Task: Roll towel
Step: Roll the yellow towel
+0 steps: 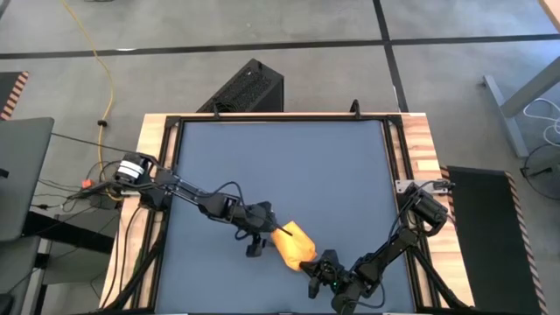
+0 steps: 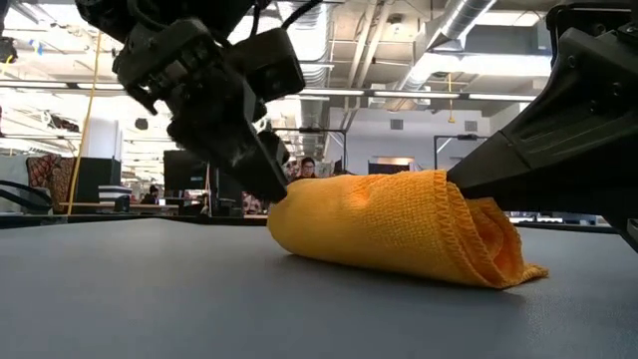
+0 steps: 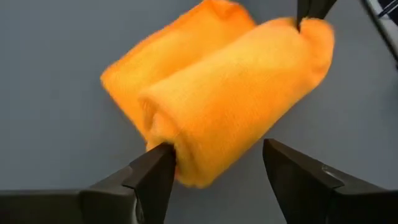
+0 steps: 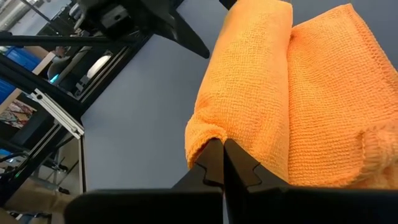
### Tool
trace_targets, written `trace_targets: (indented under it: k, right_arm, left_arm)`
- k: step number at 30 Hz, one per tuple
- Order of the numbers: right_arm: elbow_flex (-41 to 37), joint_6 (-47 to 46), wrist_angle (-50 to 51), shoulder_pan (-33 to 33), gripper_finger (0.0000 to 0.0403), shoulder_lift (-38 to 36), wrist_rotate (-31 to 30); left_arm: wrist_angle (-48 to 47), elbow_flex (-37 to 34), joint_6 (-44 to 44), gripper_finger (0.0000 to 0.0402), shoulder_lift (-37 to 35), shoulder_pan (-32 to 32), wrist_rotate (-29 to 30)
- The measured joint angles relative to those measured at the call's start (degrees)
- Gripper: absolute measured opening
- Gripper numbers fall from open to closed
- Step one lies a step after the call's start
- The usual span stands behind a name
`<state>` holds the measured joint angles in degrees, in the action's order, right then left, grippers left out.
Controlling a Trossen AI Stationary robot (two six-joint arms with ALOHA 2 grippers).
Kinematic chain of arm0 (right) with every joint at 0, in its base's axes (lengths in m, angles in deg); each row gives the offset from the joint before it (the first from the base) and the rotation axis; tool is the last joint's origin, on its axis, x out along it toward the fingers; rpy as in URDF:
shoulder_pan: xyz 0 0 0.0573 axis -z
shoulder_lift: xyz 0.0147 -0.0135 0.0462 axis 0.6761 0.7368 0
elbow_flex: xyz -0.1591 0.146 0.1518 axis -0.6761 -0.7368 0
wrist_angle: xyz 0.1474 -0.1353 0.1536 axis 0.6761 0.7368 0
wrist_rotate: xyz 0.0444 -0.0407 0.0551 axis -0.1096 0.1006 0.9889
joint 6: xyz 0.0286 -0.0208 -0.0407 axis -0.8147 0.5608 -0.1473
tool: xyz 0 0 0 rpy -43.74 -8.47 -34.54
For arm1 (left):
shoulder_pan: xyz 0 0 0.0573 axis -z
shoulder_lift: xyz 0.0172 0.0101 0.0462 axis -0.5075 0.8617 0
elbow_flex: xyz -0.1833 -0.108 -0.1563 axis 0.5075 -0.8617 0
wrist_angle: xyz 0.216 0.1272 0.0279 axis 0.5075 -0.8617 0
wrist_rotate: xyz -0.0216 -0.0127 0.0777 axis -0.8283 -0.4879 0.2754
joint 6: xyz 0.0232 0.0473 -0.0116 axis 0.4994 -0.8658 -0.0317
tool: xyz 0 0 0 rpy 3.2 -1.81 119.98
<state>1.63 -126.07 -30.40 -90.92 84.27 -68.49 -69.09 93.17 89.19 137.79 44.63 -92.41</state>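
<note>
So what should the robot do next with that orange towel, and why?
Probably close the left gripper on the towel. Its fingers stand open at one end of the rolled towel, while the right gripper is shut at the other end.

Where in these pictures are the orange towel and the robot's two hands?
towel (image 2: 399, 224): low view, middle of the roll's side.
left hand (image 3: 217, 165): left wrist view, between its open fingertips.
right hand (image 4: 222, 149): right wrist view, at its shut fingertips.

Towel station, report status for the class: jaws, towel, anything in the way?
Left gripper jaws open at one towel end. Right gripper jaws shut at the other end. Towel rolled, lying on table. Nothing seen blocking.
</note>
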Motion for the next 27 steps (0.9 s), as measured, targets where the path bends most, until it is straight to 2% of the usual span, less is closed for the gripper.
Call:
trace_targets:
  k: [5,12,19,23,27]
  right_arm:
    - [0.0,-0.3,0.0,0.0,0.0014,0.0,-0.7]
    - [0.0,-2.8,0.1,-0.7,0.0015,0.0,-1.9]
    - [0.2,-12.9,5.1,-1.4,0.0013,-0.2,-3.4]
    - [0.2,-14.9,6.8,-0.6,0.0012,-0.3,0.6]
    - [0.1,-14.9,7.5,1.0,0.0012,-0.3,6.1]
  left_arm:
    - [0.8,-0.1,5.0,0.0184,2.5,-1.0,-3.0]
    - [2.8,0.3,11.7,0.0019,3.7,-3.2,-11.2]
    - [-1.0,0.5,29.5,0.0003,3.6,-6.6,-25.3]
    - [-3.6,0.5,34.6,0.0002,3.6,-7.2,-27.7]
    - [-5.2,0.6,38.5,0.0001,3.6,-7.3,-26.6]
